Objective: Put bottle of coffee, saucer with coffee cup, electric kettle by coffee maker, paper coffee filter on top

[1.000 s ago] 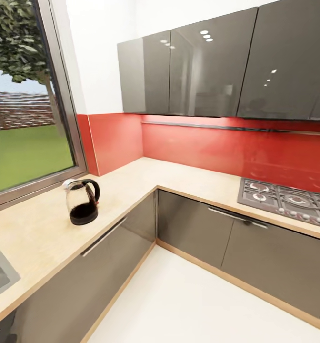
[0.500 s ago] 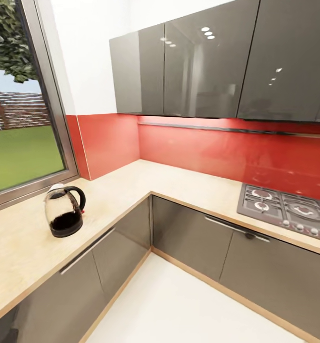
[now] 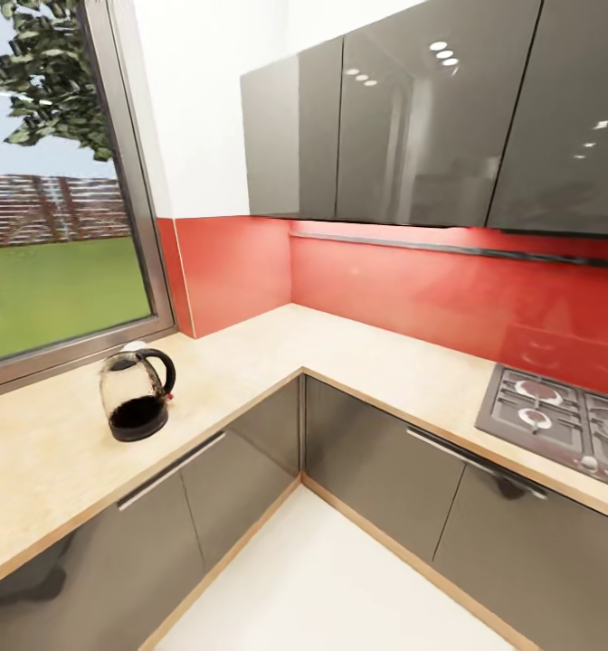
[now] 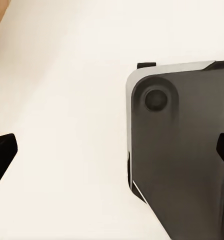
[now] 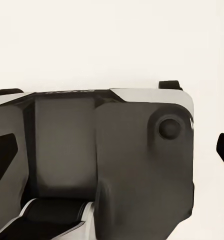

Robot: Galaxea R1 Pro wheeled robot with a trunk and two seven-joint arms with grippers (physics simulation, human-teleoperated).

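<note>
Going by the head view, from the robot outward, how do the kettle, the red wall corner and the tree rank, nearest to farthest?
1. Electric kettle, on the left counter under the window.
2. Red wall corner, behind the counter's bend.
3. Tree, outside the window.

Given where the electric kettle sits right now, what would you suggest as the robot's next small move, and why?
Probably roll toward the electric kettle: it stands on the countertop under the window, and both wrist views look down at the robot's base over the floor, fingers spread, holding nothing.
</note>
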